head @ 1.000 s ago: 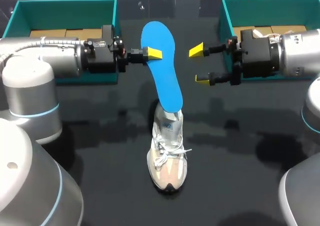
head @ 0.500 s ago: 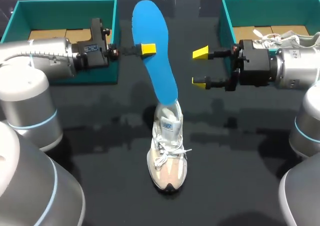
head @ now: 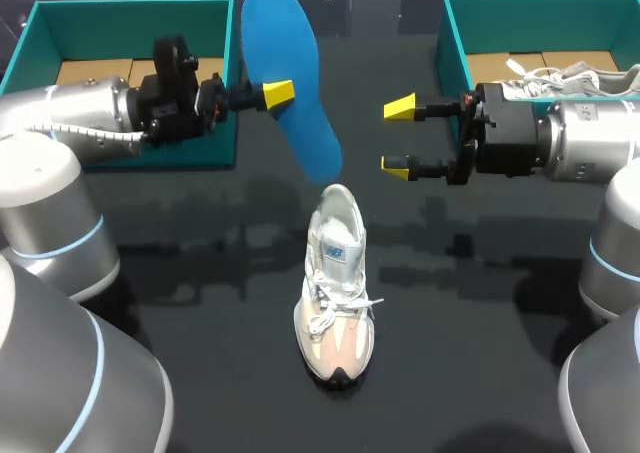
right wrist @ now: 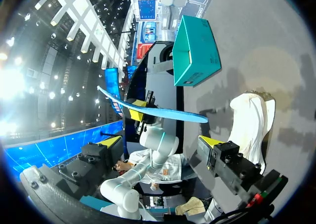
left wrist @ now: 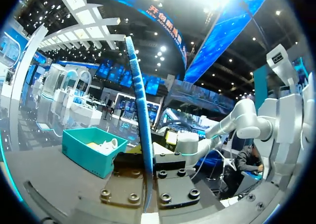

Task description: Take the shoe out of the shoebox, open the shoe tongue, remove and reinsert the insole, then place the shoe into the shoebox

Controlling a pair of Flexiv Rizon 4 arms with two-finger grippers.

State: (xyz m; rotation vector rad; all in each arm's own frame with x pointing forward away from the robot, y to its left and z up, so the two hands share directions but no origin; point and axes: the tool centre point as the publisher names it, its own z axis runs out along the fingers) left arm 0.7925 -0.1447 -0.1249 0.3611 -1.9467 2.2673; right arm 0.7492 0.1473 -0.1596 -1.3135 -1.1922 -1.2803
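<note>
The blue insole (head: 276,33) hangs in the air above the table, tilted, with its lower end just above and behind the shoe's heel and free of it. My left gripper (head: 278,93) is shut on the insole's edge near the middle. In the left wrist view the insole (left wrist: 138,95) stands edge-on, clamped in the gripper (left wrist: 147,184). The beige and white shoe (head: 335,298) stands upright mid-table, toe toward the front. My right gripper (head: 398,137) is open to the right of the insole, holding nothing. Ahead of the right gripper (right wrist: 162,141) lie the insole (right wrist: 153,112) and the shoe (right wrist: 252,125).
A teal shoebox (head: 130,6) stands at the back left behind my left arm. A second teal shoebox (head: 540,1) at the back right holds another shoe (head: 575,73). Dark tabletop surrounds the standing shoe.
My left gripper has drawn the insole up and to the left, so its lower end no longer covers the shoe's heel. The right gripper has barely shifted and stays open.
</note>
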